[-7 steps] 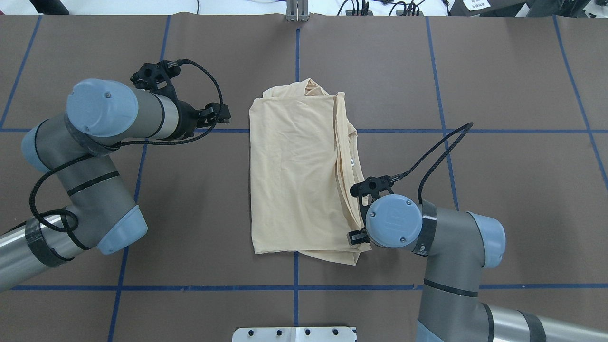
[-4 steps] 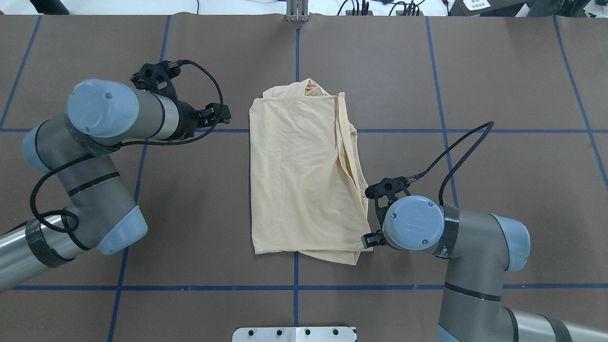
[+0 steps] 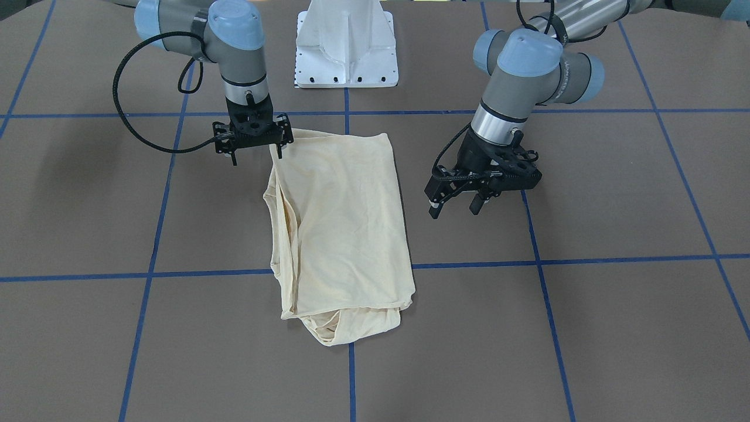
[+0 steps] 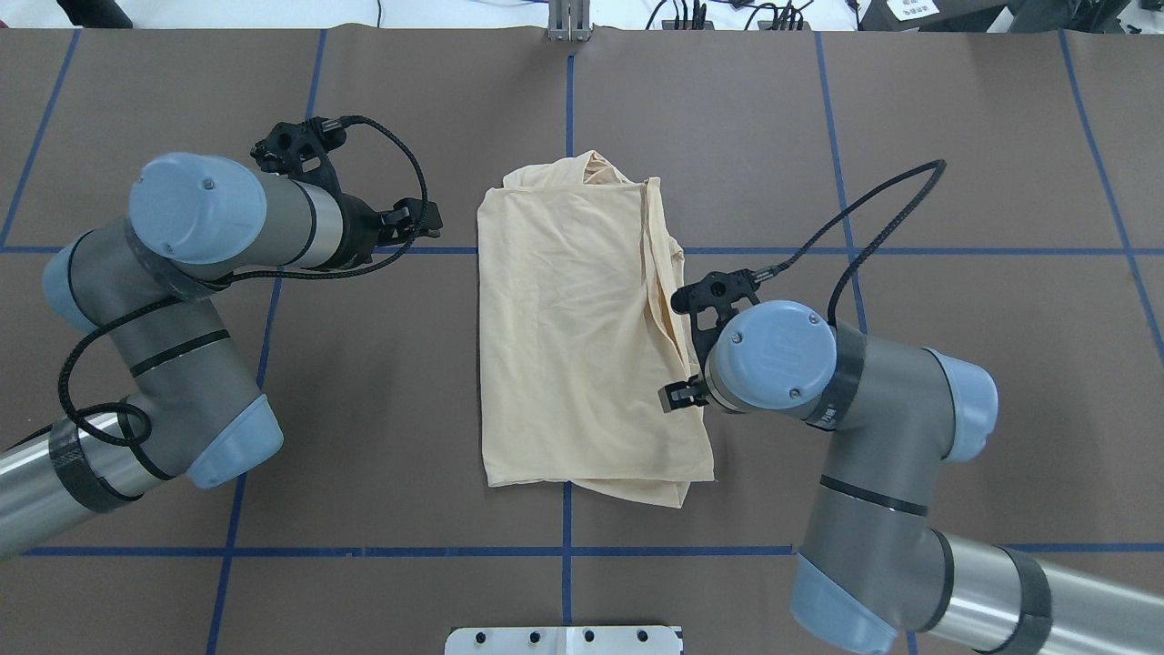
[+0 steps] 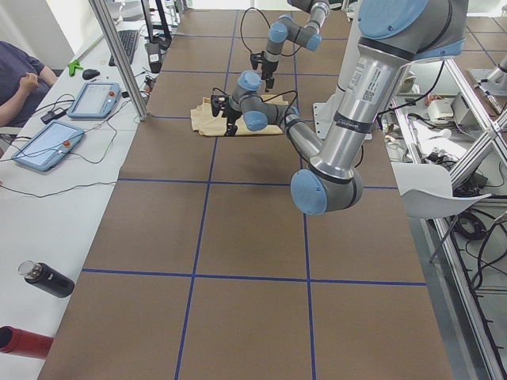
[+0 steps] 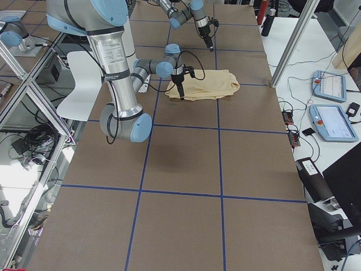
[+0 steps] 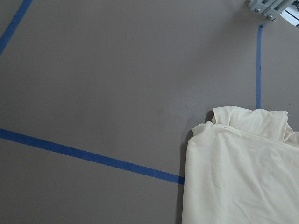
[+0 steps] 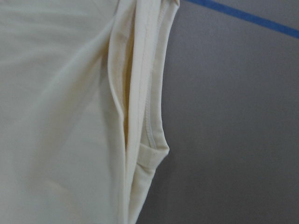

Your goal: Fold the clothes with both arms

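Observation:
The cream-yellow shirt lies folded into a long rectangle at the table's middle; its print and neck label are hidden. It also shows in the front view. My right gripper is open and empty, hovering over the shirt's right edge, whose layered seams fill the right wrist view. In the overhead view the right wrist hides its fingers. My left gripper is open and empty, hovering over bare table left of the shirt, apart from it. The left wrist view shows the shirt's far left corner.
The white pedestal base stands at the robot's side of the table. Blue tape lines cross the brown mat. An operator, tablets, a metal post and a bottle are along the far side.
My right arm swung out to the right, then moved away from the robot along the shirt's right edge. The shirt's near right corner now lies uncovered. The left arm has not moved.

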You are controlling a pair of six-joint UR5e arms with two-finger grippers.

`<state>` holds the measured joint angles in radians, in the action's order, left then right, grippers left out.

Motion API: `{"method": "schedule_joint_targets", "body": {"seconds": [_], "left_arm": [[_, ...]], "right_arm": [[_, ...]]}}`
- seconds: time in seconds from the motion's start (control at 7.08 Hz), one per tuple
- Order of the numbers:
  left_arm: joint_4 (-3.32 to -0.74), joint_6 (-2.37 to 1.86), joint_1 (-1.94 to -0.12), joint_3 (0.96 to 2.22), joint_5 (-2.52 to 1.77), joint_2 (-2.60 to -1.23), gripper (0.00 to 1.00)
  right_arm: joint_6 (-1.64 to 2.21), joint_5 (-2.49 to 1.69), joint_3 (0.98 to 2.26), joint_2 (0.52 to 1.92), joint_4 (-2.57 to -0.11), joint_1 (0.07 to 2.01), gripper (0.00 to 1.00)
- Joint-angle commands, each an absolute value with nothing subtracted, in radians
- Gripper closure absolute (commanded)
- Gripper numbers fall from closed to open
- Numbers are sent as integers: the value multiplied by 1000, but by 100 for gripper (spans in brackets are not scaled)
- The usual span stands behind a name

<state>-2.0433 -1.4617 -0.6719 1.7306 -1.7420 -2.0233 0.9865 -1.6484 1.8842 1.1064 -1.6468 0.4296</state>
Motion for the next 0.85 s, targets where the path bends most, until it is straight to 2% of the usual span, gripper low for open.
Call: {"method": "schedule_joint_targets", "body": {"seconds": [0.0, 0.28, 0.71], "left_arm": [[-2045, -1457, -672, 1729, -1743, -2023, 0], [-2048, -1456, -672, 1727, -1743, -2023, 0], [-2051, -1457, -672, 1724, -1743, -2025, 0]], "right_arm": [[943, -1643, 1749, 1019, -1552, 475, 0], [913, -1643, 1640, 1017, -1418, 486, 0], [893, -1658, 1625, 1029, -1419, 502, 0]]}}
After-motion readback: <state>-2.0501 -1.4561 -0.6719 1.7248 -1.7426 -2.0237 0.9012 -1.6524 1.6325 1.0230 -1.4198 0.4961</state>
